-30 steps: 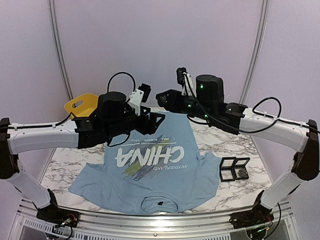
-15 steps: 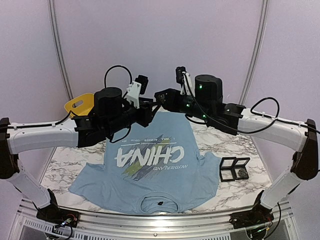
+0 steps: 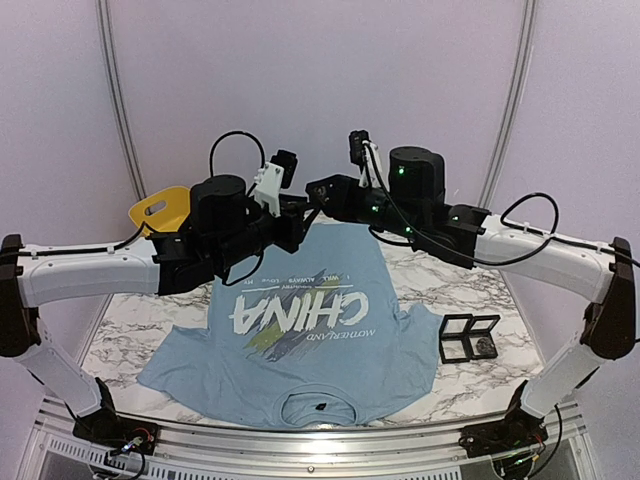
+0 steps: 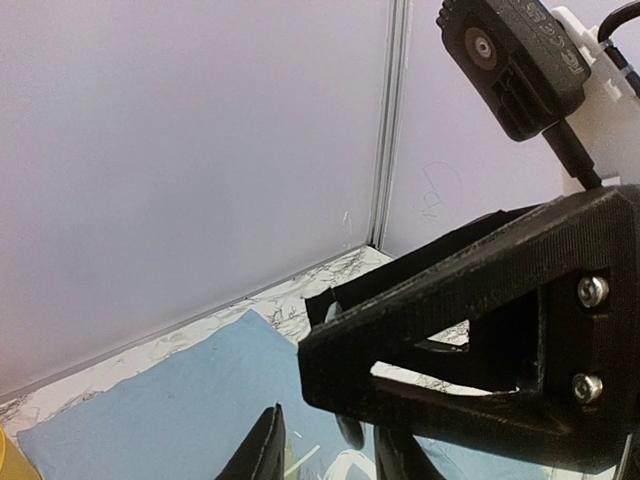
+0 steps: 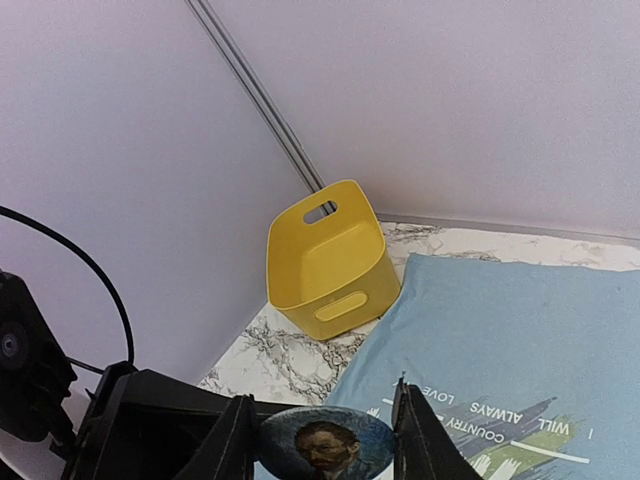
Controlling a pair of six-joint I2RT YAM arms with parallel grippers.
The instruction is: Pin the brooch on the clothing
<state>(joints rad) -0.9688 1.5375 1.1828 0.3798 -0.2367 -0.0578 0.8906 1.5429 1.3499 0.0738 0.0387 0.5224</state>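
Your right gripper [image 3: 322,190] pinches the brooch [image 5: 325,443] by its rim, high in the air, with the portrait face toward its own camera. I think this offers the pin side to the left gripper [image 3: 300,212], which meets it there. The left claw is still closing and grips nothing yet. The T-shirt [image 3: 300,345] lies flat on the table [image 3: 118,338] below both, print upward.

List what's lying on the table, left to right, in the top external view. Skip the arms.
yellow bin → light blue T-shirt → open black case
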